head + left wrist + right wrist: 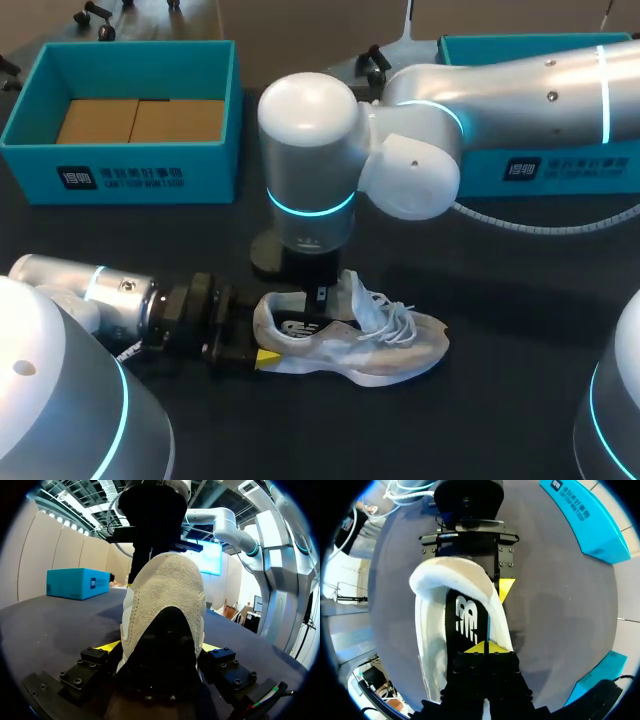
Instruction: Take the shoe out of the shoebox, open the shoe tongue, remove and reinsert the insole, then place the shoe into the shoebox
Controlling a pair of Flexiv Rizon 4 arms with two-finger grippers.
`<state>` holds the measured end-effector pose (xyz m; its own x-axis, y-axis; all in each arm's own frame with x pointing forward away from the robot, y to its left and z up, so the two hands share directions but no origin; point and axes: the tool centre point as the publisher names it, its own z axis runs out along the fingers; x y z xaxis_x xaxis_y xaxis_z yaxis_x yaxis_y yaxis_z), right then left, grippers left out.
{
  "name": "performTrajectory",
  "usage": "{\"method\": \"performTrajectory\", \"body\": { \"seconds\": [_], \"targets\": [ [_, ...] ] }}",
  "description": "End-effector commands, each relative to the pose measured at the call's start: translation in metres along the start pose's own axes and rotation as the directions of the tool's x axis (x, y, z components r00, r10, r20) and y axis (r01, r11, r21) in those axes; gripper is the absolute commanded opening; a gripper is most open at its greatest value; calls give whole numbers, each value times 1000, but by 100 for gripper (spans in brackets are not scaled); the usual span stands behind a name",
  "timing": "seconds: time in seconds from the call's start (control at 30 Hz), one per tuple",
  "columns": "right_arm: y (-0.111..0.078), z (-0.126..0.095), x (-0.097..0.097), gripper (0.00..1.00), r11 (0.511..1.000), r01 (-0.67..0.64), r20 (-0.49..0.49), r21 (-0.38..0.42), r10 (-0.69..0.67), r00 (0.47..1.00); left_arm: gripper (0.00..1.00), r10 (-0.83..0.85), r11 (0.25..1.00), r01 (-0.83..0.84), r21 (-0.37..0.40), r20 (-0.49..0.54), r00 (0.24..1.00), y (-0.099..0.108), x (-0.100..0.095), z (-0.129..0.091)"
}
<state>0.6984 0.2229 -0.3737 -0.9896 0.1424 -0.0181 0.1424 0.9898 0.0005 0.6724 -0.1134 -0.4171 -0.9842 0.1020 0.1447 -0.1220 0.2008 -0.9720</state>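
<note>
We have the shoe (360, 340) out on the table (520, 285), lying on its sole. Its long axis runs across in front of us, heel toward our left arm and toe toward the right.

Our left hand (159, 647) comes in low along that axis and clamps the heel between its two fingers, one on each side. Our right arm reaches past the middle and drops straight down over the shoe's opening. Its hand (485, 647) is drawn narrow, with the yellow tips meeting on the dark insole (465, 615) just behind the tongue. We cannot tell whether the tips actually pinch the insole or only press on it.

The open shoebox (150, 170) sits at the far left of the table, well apart from the shoe and beyond it.

We judge we are at the tongue step. What the next move turns on is that the insole stretches from the heel toward the toe, away from the left hand, while the right hand stands right above it. Any pull or push should therefore follow the shoe's length, with the left hand bracing the heel.
</note>
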Motion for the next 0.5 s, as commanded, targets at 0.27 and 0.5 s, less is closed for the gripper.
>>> {"method": "performTrajectory", "body": {
  "seconds": [0.27, 0.5],
  "targets": [
    [-27, 2, -1, 0, 999, -47, -16, -4, 47, 999, 0, 1, 1000, -1, 0, 3, 1000, 0, 1, 0],
    [-38, 9, -5, 0, 999, -54, -57, 0, 54, 997, 0, 1, 1000, -1, 0, 3, 1000, 0, 1, 0]
  ]
}}
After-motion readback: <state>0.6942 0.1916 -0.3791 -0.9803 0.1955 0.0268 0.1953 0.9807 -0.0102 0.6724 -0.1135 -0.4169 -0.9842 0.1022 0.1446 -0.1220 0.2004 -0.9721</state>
